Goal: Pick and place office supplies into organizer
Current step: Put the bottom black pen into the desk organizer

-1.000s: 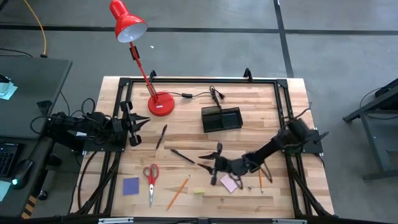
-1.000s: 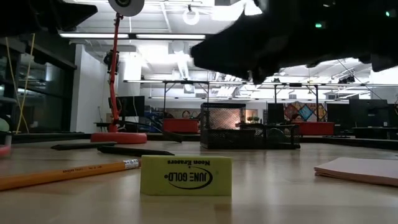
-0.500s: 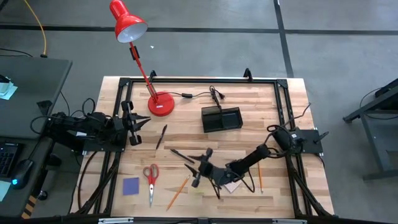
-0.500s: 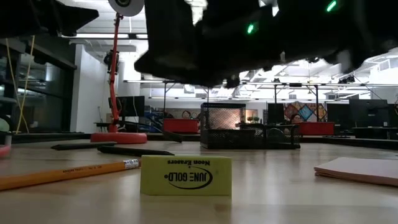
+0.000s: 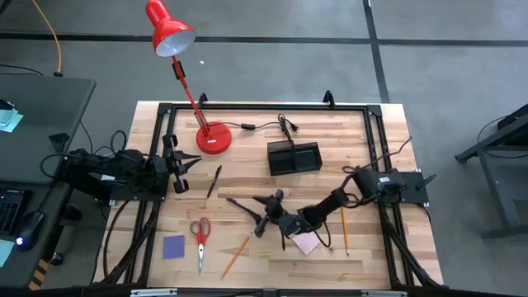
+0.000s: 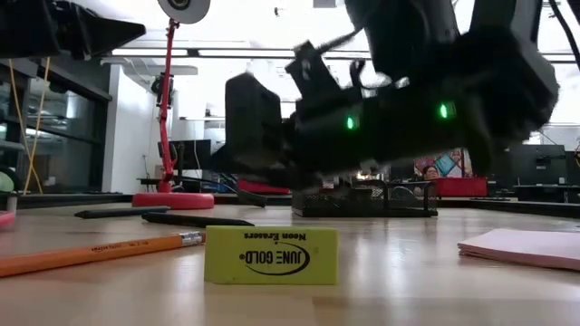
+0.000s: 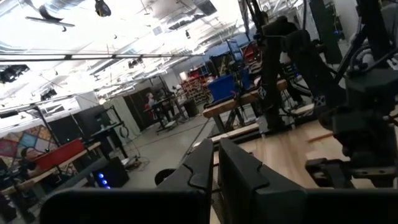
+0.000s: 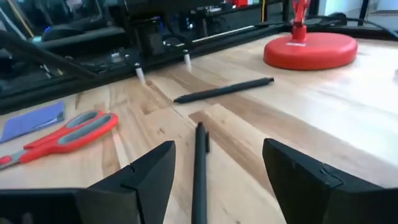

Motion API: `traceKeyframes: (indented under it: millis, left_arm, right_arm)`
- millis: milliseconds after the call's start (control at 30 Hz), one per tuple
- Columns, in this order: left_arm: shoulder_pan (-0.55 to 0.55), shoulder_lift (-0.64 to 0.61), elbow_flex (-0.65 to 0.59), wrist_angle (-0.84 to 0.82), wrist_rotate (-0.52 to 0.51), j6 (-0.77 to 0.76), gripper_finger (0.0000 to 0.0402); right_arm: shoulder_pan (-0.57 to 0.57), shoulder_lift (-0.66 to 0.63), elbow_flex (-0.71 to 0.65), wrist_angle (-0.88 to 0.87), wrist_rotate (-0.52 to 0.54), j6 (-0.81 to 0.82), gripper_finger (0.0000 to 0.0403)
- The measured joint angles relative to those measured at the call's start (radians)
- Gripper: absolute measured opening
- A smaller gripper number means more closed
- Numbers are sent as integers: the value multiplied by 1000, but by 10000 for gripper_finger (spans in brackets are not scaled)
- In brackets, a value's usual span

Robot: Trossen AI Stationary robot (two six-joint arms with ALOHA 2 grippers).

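overhead cam looked straight down on the whole table. low cam sat at tabletop height, right behind a yellow eraser. right wrist cam skimmed low over a black pen, also visible from above.

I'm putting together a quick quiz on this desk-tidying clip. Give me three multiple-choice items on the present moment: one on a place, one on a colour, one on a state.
1. Where does the right gripper hover?
A. over the black pen at mid-table
B. over the organizer
C. beside the lamp's base

2. What colour are the scissors' handles?
A. blue
B. red
C. black

3. How do the right gripper's fingers stand?
A. clamped on a pencil
B. shut and empty
C. open, pen between them

Answers: 1 A, the right wrist view looks down that pen; 2 B, red in the high view; 3 C, a wide gap shows, nothing gripped.
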Motion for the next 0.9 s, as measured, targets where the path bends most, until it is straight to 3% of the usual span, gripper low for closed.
traceKeyframes:
  millis: [100,267,533,900]
  left_arm:
    - [0,0,0,-5,0,0,19]
    - [0,0,0,-12,0,0,19]
    - [0,0,0,-24,0,0,19]
    - [0,0,0,-39,0,-11,19]
  right_arm:
    - [7,52,1,127,16,-32,236]
    - [20,66,5,162,19,-73,236]
    - [21,72,116,-54,-6,-79,236]
    - [21,123,164,-108,60,-85,236]
